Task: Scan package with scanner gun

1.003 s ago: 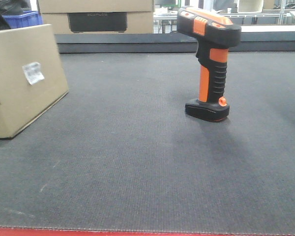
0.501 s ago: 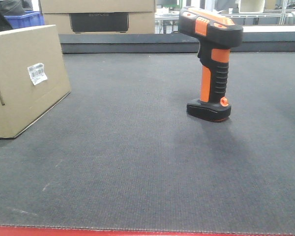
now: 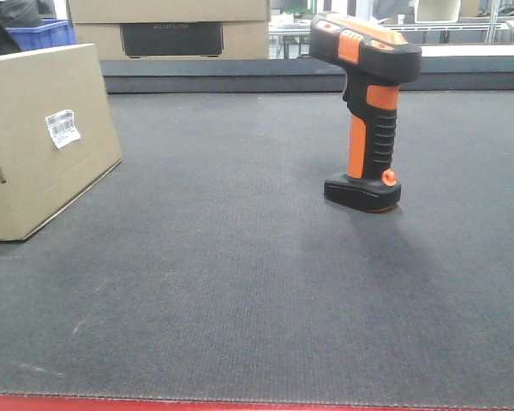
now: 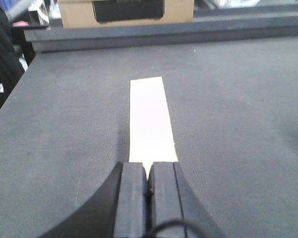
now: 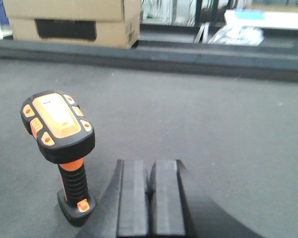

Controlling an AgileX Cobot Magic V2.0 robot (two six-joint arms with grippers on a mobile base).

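The package (image 3: 43, 137), a tan box with a white barcode sticker (image 3: 62, 128) and a dark slot, sits on the table's left side. From the left wrist view its top shows as a pale strip (image 4: 150, 119). My left gripper (image 4: 148, 168) is shut right at the strip's near end, with nothing seen between its fingers. The scanner gun (image 3: 368, 111), black and orange, stands upright on its foot at centre right. In the right wrist view the scanner gun (image 5: 59, 129) stands just left of my right gripper (image 5: 150, 168), which is shut and apart from it.
A tan box with a black panel (image 3: 170, 30) and a blue crate (image 3: 43, 32) stand behind a raised ledge (image 3: 240, 75) at the back. The mat's red front edge (image 3: 240, 404) runs along the bottom. The table's left edge (image 4: 10, 99) is near the left arm.
The package has stayed where it was. The scanner gun has stayed standing in the same spot.
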